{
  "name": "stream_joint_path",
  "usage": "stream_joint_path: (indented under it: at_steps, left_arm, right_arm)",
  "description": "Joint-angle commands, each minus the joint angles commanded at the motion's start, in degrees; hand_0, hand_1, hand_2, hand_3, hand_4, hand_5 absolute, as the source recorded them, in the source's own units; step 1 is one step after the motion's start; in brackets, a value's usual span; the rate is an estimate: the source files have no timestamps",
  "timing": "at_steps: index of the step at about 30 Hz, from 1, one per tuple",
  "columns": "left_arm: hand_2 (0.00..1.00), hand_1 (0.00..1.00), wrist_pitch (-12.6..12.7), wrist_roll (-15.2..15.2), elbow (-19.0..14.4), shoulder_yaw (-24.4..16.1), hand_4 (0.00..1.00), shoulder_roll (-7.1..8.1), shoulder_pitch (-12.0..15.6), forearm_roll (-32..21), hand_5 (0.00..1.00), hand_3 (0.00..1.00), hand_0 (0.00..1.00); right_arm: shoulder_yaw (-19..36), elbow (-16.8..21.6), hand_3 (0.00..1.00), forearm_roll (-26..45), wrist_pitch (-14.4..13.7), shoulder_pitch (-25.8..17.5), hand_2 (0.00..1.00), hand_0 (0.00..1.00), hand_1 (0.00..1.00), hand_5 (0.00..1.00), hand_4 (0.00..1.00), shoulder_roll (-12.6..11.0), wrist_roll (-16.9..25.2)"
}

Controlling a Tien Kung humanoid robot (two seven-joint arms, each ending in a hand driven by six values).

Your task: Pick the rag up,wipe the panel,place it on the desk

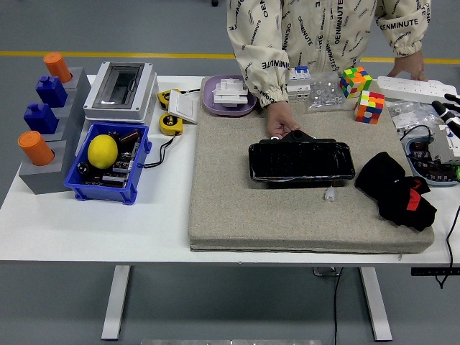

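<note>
Black rag (396,189) lies crumpled near the felt mat's (230,208) right edge, beside the glossy panel (302,160). A person's hand (282,121) steadies the panel's far edge. Right hand (450,109) hovers at the frame edge, fingers relaxed, empty.

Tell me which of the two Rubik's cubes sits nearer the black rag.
The nearer cube, standing at the grey mat's far right corner; the other cube sits farther back, beside the bag of small parts. The rag lies below them.

My black rag (396,190) crumpled at the mat's right end, just right of glossy black panel (301,160) lying flat mid-mat.
</note>
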Motion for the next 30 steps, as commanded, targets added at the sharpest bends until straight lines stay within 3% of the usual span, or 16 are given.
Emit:
stream_joint_path:
  at_steps: [10, 16, 17, 21, 28, 30]
  left_arm:
    - [0.695, 0.663, -0.03, -0.01, -0.08, 0.04, 0.683, -0.02, -0.17, -0.06, 0.445, 0.581, 0.652]
    - [0.695, 0.661, -0.02, 0.0, -0.02, -0.08, 0.682, -0.01, -0.1, 0.02, 0.444, 0.58, 0.652]
    - [0.695, 0.662, -0.03, 0.0, -0.01, -0.1, 0.683, -0.01, -0.09, 0.02, 0.445, 0.581, 0.652]
    - [0.695, 0.662, -0.03, 0.0, -0.01, -0.14, 0.683, -0.03, -0.08, 0.05, 0.445, 0.581, 0.652]
    - [0.695, 0.662, -0.05, 0.02, -0.02, 0.1, 0.682, 0.04, -0.06, -0.06, 0.444, 0.58, 0.652]
    - [0.695, 0.662, -0.06, 0.0, -0.05, 0.17, 0.683, 0.07, -0.01, -0.1, 0.446, 0.581, 0.652]
  right_arm:
    - [-2.5, -1.91, 0.945, -21.52, 3.4, 0.81, 0.933, 0.971, 0.893, 0.839, 0.998, 0.84, -1.64]
    - [-3.67, -3.5, 0.956, -36.04, 3.89, 1.34, 0.939, 0.998, 0.901, 0.812, 0.998, 1.07, -1.6]
    - [-3.9, -3.72, 0.952, -38.28, 3.83, 1.43, 0.936, 0.982, 0.901, 0.676, 0.998, 1.08, -1.82]
    - [-4.57, -4.15, 0.952, -48.33, 3.91, 1.6, 0.936, 0.982, 0.901, 0.676, 0.998, 1.26, -2.81]
    - [-5.13, -2.66, 0.937, -49.85, 5.09, 1.19, 0.918, 0.956, 0.878, 0.686, 0.998, 1.75, -6.88]
    - [-5.1, -1.74, 0.909, -49.08, 5.76, 1.01, 0.889, 0.939, 0.852, 0.74, 0.998, 1.86, -8.73]
